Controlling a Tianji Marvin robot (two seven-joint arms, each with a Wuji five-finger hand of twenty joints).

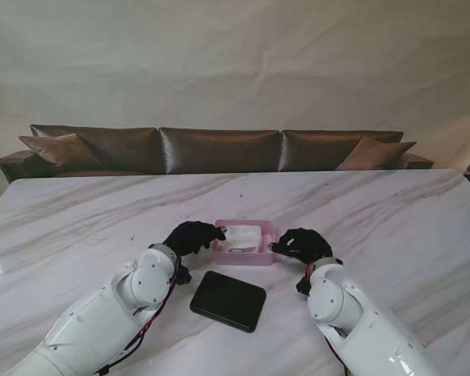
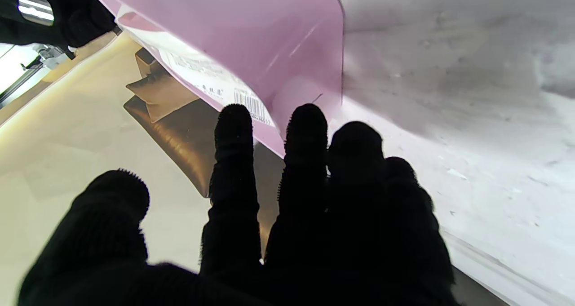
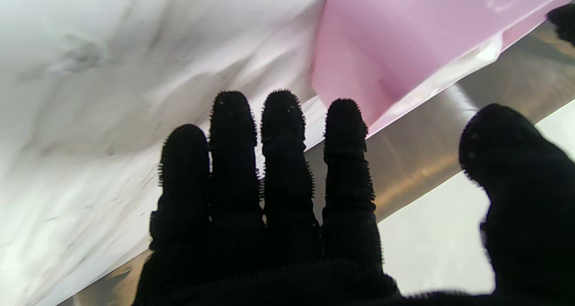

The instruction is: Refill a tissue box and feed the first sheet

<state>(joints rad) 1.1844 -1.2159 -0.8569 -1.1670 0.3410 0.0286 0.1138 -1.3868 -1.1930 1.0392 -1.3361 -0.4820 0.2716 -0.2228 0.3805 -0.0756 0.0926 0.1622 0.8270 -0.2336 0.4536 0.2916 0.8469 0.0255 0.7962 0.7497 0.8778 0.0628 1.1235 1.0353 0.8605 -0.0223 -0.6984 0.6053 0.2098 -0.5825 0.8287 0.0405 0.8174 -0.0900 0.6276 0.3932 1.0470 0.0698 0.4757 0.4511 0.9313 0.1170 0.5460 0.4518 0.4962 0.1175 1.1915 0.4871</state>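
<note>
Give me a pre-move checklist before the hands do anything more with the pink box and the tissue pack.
1. Tissue pack sits inside the pink box: ok.
2. Left hand is at the box's left end, fingertips over its rim: ok. Whether it grips the pack: cannot tell.
3. Right hand is at the box's right end, fingers spread: ok. Contact with the wall: cannot tell.
4. Black lid lies flat on the table, nearer to me than the box and clear of both hands: ok.
5. Pack's wrapper opened, first sheet free: cannot tell.
6. Box level on the table: ok in the stand's view.
</note>
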